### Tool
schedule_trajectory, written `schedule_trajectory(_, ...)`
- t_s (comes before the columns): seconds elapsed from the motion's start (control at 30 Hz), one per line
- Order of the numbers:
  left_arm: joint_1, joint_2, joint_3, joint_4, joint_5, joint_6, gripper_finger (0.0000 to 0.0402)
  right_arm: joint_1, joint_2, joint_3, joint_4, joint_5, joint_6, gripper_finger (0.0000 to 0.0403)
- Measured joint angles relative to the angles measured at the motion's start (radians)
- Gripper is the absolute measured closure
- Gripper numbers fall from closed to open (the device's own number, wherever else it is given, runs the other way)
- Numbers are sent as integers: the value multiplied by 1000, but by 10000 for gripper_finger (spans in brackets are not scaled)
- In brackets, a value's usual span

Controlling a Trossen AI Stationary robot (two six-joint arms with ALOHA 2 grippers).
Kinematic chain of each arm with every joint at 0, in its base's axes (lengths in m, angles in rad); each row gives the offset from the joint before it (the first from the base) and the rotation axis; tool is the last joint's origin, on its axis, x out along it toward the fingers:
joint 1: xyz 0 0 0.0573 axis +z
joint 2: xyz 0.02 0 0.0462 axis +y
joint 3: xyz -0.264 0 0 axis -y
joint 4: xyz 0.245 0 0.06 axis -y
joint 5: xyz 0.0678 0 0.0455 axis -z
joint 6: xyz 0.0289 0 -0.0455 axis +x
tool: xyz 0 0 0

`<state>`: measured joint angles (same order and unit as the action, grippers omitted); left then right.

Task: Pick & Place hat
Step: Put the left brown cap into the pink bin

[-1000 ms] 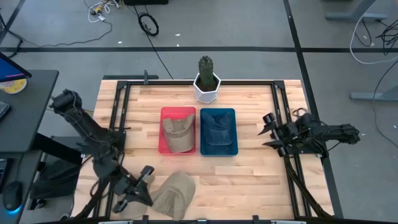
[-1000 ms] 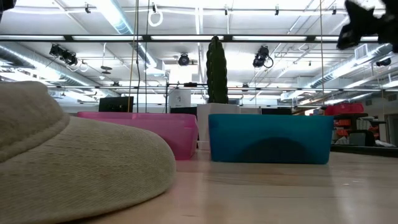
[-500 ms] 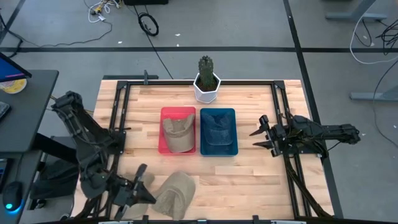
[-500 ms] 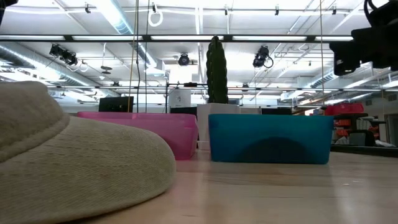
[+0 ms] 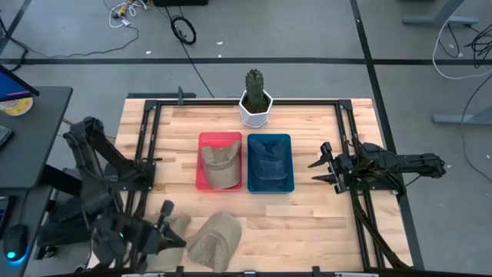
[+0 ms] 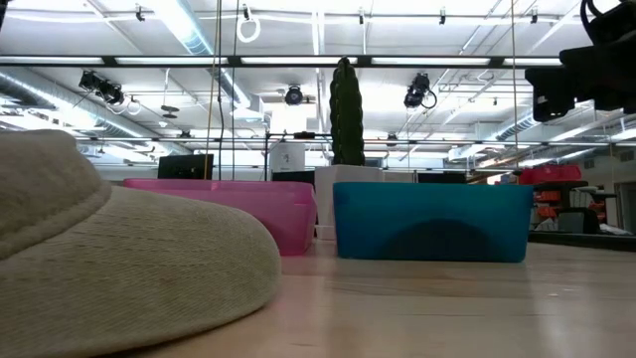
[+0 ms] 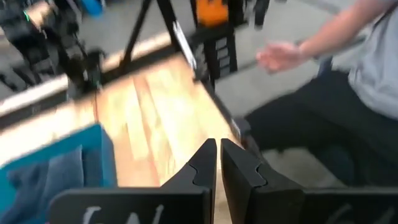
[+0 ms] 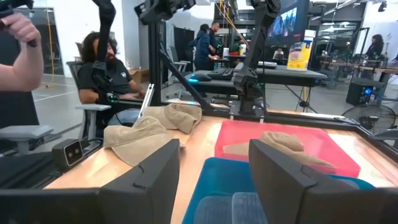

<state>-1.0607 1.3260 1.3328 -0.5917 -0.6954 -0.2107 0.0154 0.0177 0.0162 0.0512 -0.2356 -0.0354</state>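
Here the loose tan hat (image 5: pixel 214 240) lies crumpled on the table (image 5: pixel 307 223) at its near edge, left of centre, clear of both bins; a second tan hat (image 5: pixel 220 166) already sits in the pink bin (image 5: pixel 220 140), and a folded blue hat (image 5: pixel 270 163) fills the blue bin (image 5: pixel 270 140) just beside it. The left claw (image 5: pixel 163 231) hangs at the table's near left corner, close beside the loose hat but gripping nothing, and its wrist view shows its fingers (image 7: pixel 204 165) pressed nearly together with only a sliver between them. The right claw (image 5: pixel 321 165) hovers above the table to the right of the blue bin, about half open and empty. A white pot with a cactus (image 5: pixel 255 100) stands at the far edge behind the bins. The likeliest trouble, I judge, is a bad pinch: soft fabric can slip or lift by one fold only, so the hat drags, unfolds, and snags a bin rim. A person's hand (image 7: pixel 281 56) shows beyond the table edge (near the left arm's side), so a wide swing there would be risky.
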Motion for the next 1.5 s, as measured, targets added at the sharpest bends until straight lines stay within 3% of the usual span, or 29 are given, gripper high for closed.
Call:
schedule_trajectory(0.2,3,189,166,-262,110,-193,374,0,0,0,-1,0,0,209)
schedule_trajectory(0.4,3,351,333,-567,171,-530,374,0,0,0,0,0,0,209)
schedule_trajectory(0.53,4,391,357,-630,263,-803,374,0,0,0,0,0,0,209)
schedule_trajectory(0.7,2,411,333,-647,465,-988,374,0,0,0,0,0,0,209)
schedule_trajectory(0.9,-11,411,287,-651,562,-1067,374,0,0,1,0,0,0,209)
schedule_trajectory(1.3,-2,411,279,-669,564,-1078,373,0,1,1,0,0,0,209)
schedule_trajectory(1.5,-2,411,279,-708,564,-1154,342,0,1,1,0,0,0,209)
